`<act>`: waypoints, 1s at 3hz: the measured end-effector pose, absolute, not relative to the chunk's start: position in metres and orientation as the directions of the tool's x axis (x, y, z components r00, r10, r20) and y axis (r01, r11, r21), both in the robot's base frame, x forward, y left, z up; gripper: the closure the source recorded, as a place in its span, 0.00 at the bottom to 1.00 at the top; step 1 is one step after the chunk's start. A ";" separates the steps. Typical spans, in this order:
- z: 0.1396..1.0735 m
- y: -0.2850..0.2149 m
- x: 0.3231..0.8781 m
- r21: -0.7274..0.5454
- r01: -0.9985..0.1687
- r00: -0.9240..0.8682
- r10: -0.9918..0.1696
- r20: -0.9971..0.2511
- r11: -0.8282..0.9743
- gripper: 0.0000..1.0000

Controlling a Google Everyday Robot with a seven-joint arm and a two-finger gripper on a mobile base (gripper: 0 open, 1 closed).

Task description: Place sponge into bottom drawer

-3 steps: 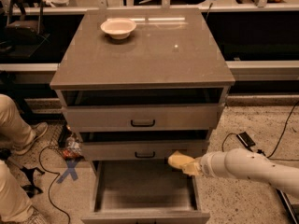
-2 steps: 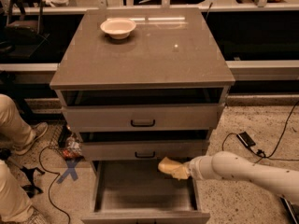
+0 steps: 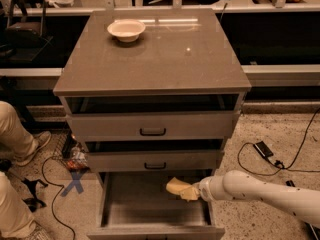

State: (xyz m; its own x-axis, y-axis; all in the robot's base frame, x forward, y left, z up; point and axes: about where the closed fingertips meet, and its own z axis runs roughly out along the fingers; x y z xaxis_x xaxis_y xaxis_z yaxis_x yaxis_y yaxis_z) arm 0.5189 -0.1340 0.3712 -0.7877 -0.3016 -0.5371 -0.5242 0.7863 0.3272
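The bottom drawer (image 3: 150, 215) of the grey cabinet is pulled open, its flat floor bare. My gripper (image 3: 196, 191) comes in from the right on a white arm and is shut on the pale yellow sponge (image 3: 179, 188). It holds the sponge over the right part of the open drawer, just below the middle drawer's front. The sponge sticks out to the left of the gripper.
A white bowl (image 3: 126, 30) sits on the cabinet top (image 3: 165, 59). The two upper drawers (image 3: 152, 129) have black handles. A person's legs (image 3: 17, 134) are at the left. Cables (image 3: 272, 156) lie on the floor at the right.
My gripper has moved left and a little lower with the sponge, from the drawer's right edge to above its inside.
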 end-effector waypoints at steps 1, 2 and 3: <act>0.313 -0.117 0.516 0.361 -0.555 -0.788 -0.335 -0.516 0.749 1.00; 0.245 -0.098 0.514 0.401 -0.564 -0.802 -0.365 -0.473 0.722 1.00; 0.195 -0.069 0.522 0.449 -0.554 -0.818 -0.358 -0.451 0.701 0.74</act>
